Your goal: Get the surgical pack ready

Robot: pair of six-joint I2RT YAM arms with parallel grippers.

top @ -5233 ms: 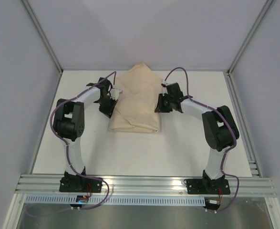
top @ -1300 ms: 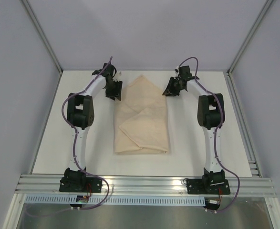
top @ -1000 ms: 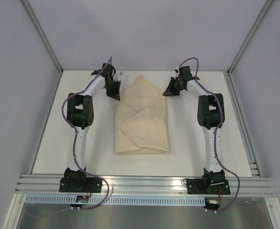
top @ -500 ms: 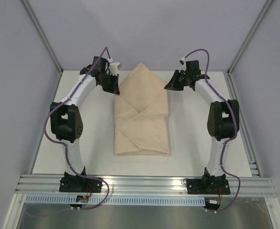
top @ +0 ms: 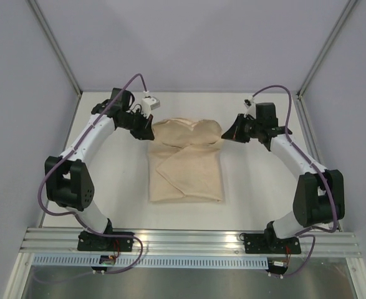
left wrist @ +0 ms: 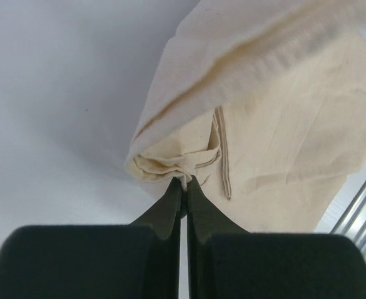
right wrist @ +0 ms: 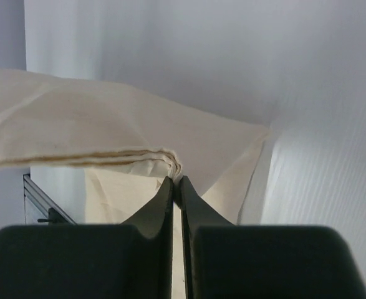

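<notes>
Now, each clenched on a far corner of the wrap sheet (top: 186, 168) lying in the middle of the bench (top: 257, 187), the left pincer (left wrist: 184, 184) and right pincer (right wrist: 175, 180) look to be folding its far flap over, which next calls for drawing both corners evenly nearward.

A robot lab is shown. A white table (top: 257, 187) is boxed in by plain grey walls (top: 20, 93) and thin metal posts (top: 55, 47). Two robot arms (top: 92, 131) with purple cables (top: 138, 76) are bolted to a metal rail (top: 189, 242) in front.
</notes>
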